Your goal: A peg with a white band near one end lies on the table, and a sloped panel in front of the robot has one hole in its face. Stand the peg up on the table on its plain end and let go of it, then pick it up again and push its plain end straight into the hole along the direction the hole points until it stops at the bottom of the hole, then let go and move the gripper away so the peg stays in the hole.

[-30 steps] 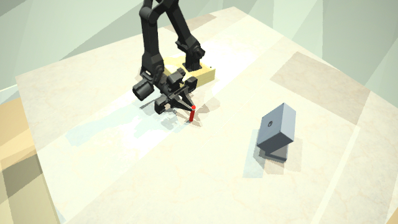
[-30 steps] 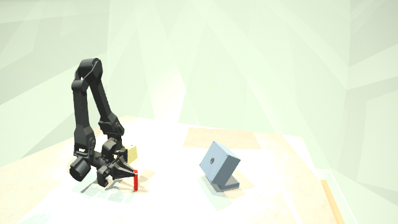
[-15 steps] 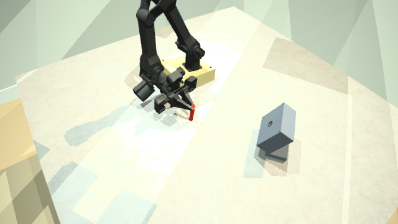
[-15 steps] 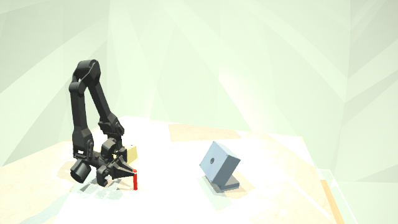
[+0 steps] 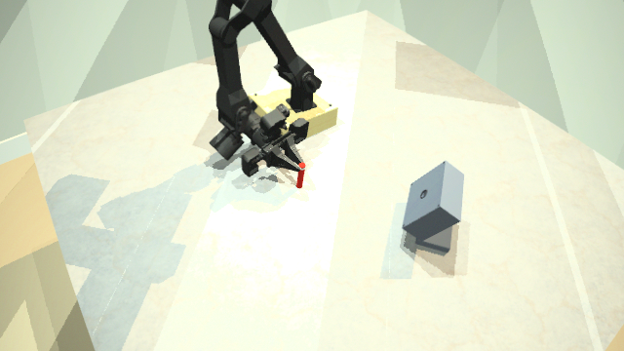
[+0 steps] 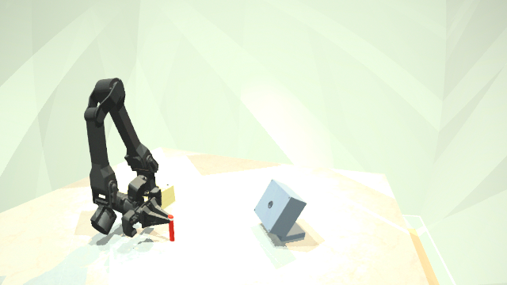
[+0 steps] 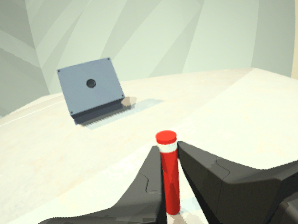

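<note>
You have bright light: top view, white glare down the centre, bluish shadows at left; exterior, washed-out lower centre; wrist, softer light, slightly coarse edges.

The setting is looking like a robot test bench, though no particular kind of room is showing itself. A black robot arm (image 5: 228,63) (image 6: 97,142) is standing on a yellow base (image 5: 324,122) (image 6: 168,197) behind its gripper (image 5: 302,168) (image 6: 170,220) (image 7: 170,150), and a tilted grey block (image 5: 431,200) (image 6: 279,210) (image 7: 90,92) with one hole is sitting well apart from the gripper.
</note>
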`<state>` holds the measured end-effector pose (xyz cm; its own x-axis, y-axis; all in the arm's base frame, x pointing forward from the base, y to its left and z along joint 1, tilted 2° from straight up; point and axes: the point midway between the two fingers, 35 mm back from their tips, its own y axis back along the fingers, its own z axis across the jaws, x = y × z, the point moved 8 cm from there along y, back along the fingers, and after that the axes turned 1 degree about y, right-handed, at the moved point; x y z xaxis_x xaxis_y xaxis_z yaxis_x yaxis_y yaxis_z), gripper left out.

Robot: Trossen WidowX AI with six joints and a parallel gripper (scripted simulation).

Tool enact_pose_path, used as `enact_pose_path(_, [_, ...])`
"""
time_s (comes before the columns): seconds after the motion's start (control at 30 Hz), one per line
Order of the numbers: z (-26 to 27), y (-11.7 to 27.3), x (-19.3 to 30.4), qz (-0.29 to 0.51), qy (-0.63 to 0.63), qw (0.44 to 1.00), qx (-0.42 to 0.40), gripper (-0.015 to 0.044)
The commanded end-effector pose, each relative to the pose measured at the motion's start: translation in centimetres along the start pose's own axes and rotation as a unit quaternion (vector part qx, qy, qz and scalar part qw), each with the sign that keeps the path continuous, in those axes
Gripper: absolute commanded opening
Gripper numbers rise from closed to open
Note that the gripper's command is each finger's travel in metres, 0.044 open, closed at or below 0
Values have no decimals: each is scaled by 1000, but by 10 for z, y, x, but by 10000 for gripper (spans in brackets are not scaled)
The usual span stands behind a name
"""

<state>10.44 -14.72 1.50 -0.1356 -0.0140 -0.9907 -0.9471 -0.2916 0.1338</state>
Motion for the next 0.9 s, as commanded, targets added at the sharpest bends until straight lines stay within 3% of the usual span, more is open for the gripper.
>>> enact_pose_path(0.0, [0,1,1,0,0,1000,0,51])
enact_pose_path(0.47, [3,4,3,-6,-2,1000,4,51])
enact_pose_path(0.6, [3,4,2,-7,-2,1000,5,130])
enact_pose_path(0.87, [3,4,2,-7,-2,1000,5,130])
